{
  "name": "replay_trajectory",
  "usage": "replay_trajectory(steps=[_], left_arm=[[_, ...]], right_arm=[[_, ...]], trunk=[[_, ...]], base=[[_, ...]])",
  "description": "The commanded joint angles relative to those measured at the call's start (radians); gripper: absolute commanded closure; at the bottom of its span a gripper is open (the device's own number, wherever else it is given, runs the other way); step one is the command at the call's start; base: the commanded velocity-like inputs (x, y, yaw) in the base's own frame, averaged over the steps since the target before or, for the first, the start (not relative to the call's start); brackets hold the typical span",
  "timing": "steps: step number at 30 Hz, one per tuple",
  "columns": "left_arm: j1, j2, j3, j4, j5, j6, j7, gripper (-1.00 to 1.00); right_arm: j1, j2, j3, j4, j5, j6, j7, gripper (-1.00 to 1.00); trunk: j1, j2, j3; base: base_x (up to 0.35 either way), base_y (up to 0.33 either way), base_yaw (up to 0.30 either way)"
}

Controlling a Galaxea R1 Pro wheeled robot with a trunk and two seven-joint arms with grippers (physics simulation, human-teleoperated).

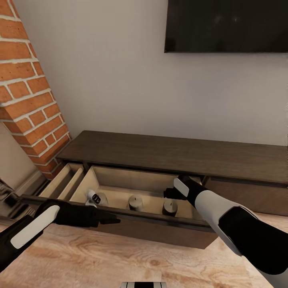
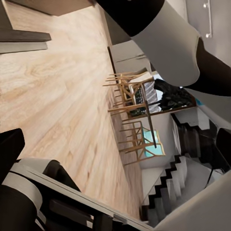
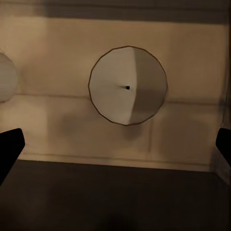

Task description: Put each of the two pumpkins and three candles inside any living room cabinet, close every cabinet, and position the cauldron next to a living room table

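The long dark brown cabinet (image 1: 176, 154) stands against the wall with its wide drawer (image 1: 120, 176) pulled out. Three candles lie in the drawer: a tilted white one (image 1: 95, 197), a grey one (image 1: 136, 201), and another grey one (image 1: 170, 207). My right gripper (image 1: 171, 195) hovers open just above that last candle (image 3: 127, 86), whose round top sits between its fingertips (image 3: 10, 144). Low at the drawer's front edge is my left gripper (image 1: 110, 219), pointing right, open and holding nothing. The pumpkins and the cauldron are out of view.
A narrower drawer (image 1: 64, 180) is also open at the cabinet's left end, beside a red brick column (image 1: 28, 92). A dark TV (image 1: 228, 24) hangs on the wall above. The left wrist view looks across wooden floor to a table with wooden chairs (image 2: 132, 108) and stairs (image 2: 168, 192).
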Motion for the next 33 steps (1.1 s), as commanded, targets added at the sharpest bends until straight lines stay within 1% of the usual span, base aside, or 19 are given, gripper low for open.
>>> replay_trajectory(steps=[1, 7, 19, 33], left_arm=[[-0.001, 0.001, -0.003, 0.001, 0.003, 0.003, -0.001, -1.00], [-0.001, 0.001, -0.003, 0.001, 0.003, 0.003, -0.001, -1.00], [-0.001, 0.001, -0.004, 0.000, 0.003, 0.003, 0.000, -1.00], [-0.001, 0.001, -0.003, -0.006, 0.002, 0.003, 0.003, -1.00]], right_arm=[[0.000, 0.000, 0.006, -0.002, -0.011, 0.003, -0.008, -1.00], [0.000, 0.000, 0.006, -0.002, -0.012, 0.004, -0.008, -1.00], [0.000, 0.000, 0.006, -0.002, -0.011, 0.004, -0.008, -1.00], [0.000, 0.000, 0.006, -0.001, -0.011, 0.002, -0.008, -1.00]], trunk=[[-0.001, 0.000, 0.003], [-0.003, 0.001, 0.026], [-0.009, 0.004, 0.073], [-0.015, 0.007, 0.127]], base=[[0.000, 0.000, 0.000], [-0.103, 0.000, 0.000], [-0.011, 0.000, 0.000], [-0.094, 0.011, 0.000]])
